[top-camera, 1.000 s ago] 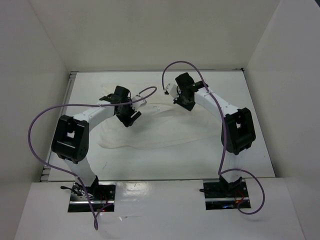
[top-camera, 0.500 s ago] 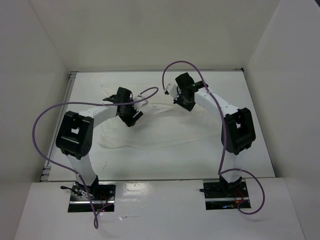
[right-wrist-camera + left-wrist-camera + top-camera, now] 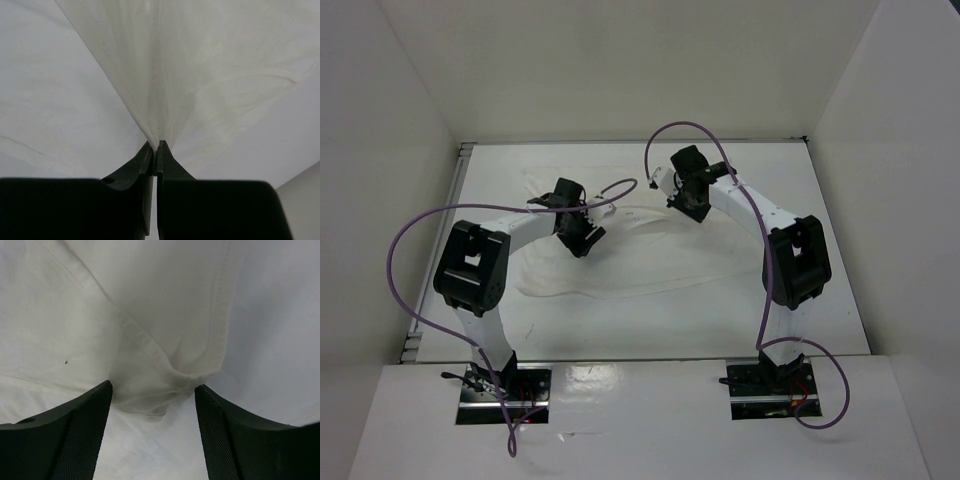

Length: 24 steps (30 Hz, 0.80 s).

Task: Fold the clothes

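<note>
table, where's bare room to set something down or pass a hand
Bare: table strip between garment and arm bases; far right corner. Crowded middle: left gripper open over the garment, right gripper shut on it.

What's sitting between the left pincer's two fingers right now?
A bunched, hemmed fold of the white garment lies in the gap of the open left pincer. The left wrist view shows this.

The thin white cloth garment [image 3: 150, 315] was soft, matt and wrinkled, with a stitched hem. On the left gripper [image 3: 152, 395], the black fingers [image 3: 80, 440] looked like matt plastic with finely dimpled pads. The white table [image 3: 840, 315] was smooth and faintly glossy.
</note>
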### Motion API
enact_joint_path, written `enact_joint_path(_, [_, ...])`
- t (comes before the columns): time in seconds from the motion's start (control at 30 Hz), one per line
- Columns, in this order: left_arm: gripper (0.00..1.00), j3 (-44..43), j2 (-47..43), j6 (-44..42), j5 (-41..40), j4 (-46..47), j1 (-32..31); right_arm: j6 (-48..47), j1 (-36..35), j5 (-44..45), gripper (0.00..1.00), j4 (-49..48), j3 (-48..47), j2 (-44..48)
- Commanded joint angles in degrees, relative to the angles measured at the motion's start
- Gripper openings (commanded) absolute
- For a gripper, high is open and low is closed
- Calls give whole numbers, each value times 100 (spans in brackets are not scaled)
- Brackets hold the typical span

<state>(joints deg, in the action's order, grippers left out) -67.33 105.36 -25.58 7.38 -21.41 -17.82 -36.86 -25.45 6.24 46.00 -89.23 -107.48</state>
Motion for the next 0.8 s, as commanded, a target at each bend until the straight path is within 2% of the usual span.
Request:
enact_joint_path(0.0, [74, -35, 133, -183, 159, 32, -28, 83, 49, 9, 0, 120, -59, 61])
enact_joint_path(0.3, [69, -263, 239, -184, 159, -74, -28, 135, 49, 9, 0, 120, -7, 61])
enact_joint_path(0.43, [55, -325, 292, -237, 159, -127, -28, 135, 49, 9, 0, 120, -7, 61])
enact_joint_path(0.47, [47, -325, 292, -237, 159, -179, -28, 135, 49, 9, 0, 120, -7, 61])
enact_joint_path(0.6, [41, -377, 292, -237, 159, -232, -28, 135, 49, 9, 0, 67, -7, 61])
enact_joint_path(0.77, [41, -430, 292, -289, 159, -346, -28, 135, 49, 9, 0, 67, -7, 8])
